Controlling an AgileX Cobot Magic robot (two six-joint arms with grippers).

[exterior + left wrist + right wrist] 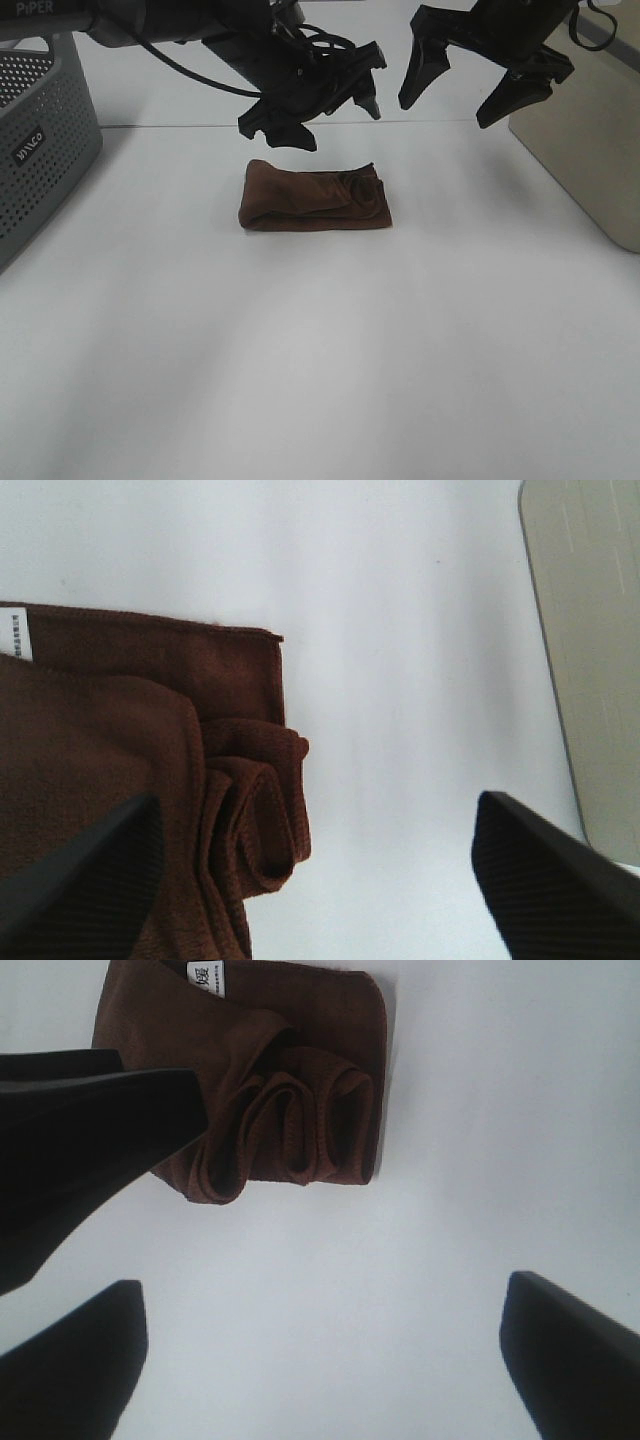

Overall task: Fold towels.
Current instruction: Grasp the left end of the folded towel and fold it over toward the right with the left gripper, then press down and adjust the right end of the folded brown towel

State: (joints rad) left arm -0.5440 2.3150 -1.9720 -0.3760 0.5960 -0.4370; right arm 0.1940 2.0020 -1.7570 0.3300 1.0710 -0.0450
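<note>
The dark reddish-brown towel [314, 197] lies folded into a thick, narrow bundle on the white table [320, 350], with rumpled rolled layers at its right end. It also shows in the left wrist view [130, 750] and the right wrist view [280, 1090], with its small white tag [206, 973] at one edge. My left gripper [318, 118] hangs open and empty in the air just above and behind the towel. My right gripper [467, 92] hangs open and empty higher up, to the towel's right.
A grey perforated basket [40, 140] stands at the left edge of the table. A beige box [590, 140] stands at the back right; it also shows in the left wrist view [590, 650].
</note>
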